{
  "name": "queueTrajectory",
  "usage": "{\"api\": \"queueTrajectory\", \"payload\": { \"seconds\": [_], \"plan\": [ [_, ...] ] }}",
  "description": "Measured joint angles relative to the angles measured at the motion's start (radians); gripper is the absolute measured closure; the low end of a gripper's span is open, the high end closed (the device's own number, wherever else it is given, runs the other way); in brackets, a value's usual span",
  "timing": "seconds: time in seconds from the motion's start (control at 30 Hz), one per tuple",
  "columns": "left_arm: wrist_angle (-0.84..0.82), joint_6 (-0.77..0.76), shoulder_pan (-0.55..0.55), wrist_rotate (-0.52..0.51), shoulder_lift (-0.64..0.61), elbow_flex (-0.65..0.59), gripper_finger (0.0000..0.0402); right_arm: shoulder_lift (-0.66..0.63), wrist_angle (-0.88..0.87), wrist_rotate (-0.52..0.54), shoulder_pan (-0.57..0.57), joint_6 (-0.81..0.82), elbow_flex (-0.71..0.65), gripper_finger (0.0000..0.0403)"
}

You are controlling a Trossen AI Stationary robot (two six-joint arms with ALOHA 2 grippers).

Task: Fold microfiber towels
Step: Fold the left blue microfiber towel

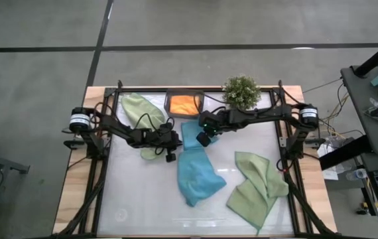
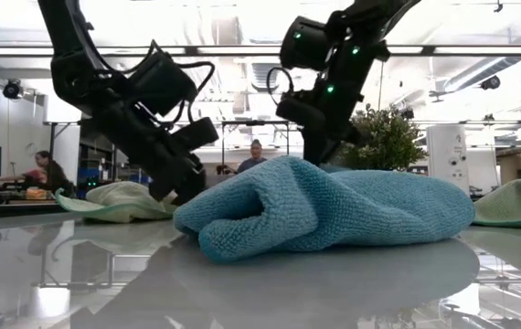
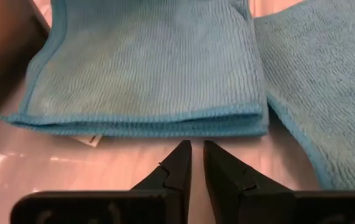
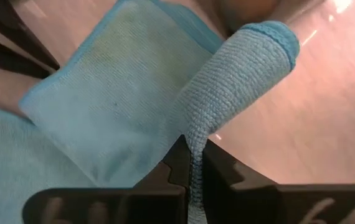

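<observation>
Right claw (image 4: 191,163) was clamped shut on an edge of the teal-blue towel (image 1: 195,174), and in its wrist view I could see a roll of cloth rising out from between the pads. From above, that claw (image 1: 205,138) sat over the far end of the towel, near the middle of the desk (image 1: 142,199). The crumpled bulk of the cloth trailed away from it toward the near edge, so the towel's long axis ran roughly far-to-near, tilted a little.

Left claw (image 3: 193,163) was all but closed and gripped nothing; its tips pointed at the hemmed edge of a folded teal-blue piece (image 3: 152,68) just beyond them, apart from it, with bare desk between. From above, it (image 1: 170,157) stood just beside the towel's left side, closer to the far end than the near one.

My read was that the fold turned on this: the free bulk lay nearer the front than either claw, and the left claw was the one placed to take a second corner. It would have to open first. The sage green towels (image 1: 255,189) and the orange one (image 1: 184,104) lay well apart, untouched.
</observation>
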Motion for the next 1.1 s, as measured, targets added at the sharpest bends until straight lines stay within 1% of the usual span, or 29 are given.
{"api": "queueTrajectory", "payload": {
  "seconds": [0.13, 0.23, 0.37, 0.77, 1.1],
  "plan": [
    [0.061, 0.0, 0.0, 0.0, 0.03, 0.0, 0.0373, 0.052, 0.0, 0.0, 0.004, 0.008, 0.048, 0.039],
    [0.081, 0.0, 0.0, 0.001, 0.036, -0.001, 0.0373, 0.08, 0.003, -0.022, 0.006, 0.007, 0.086, 0.039],
    [0.081, 0.0, 0.0, 0.002, 0.036, -0.001, 0.0373, 0.123, 0.008, -0.044, 0.009, 0.004, 0.131, 0.039],
    [0.081, 0.0, 0.0, 0.01, 0.036, -0.002, 0.0373, 0.25, 0.048, -0.044, 0.008, -0.001, 0.231, 0.039],
    [0.08, 0.0, 0.0, 0.011, 0.036, -0.003, 0.0373, 0.324, 0.051, -0.044, 0.009, 0.008, 0.279, 0.039]
  ]
}}
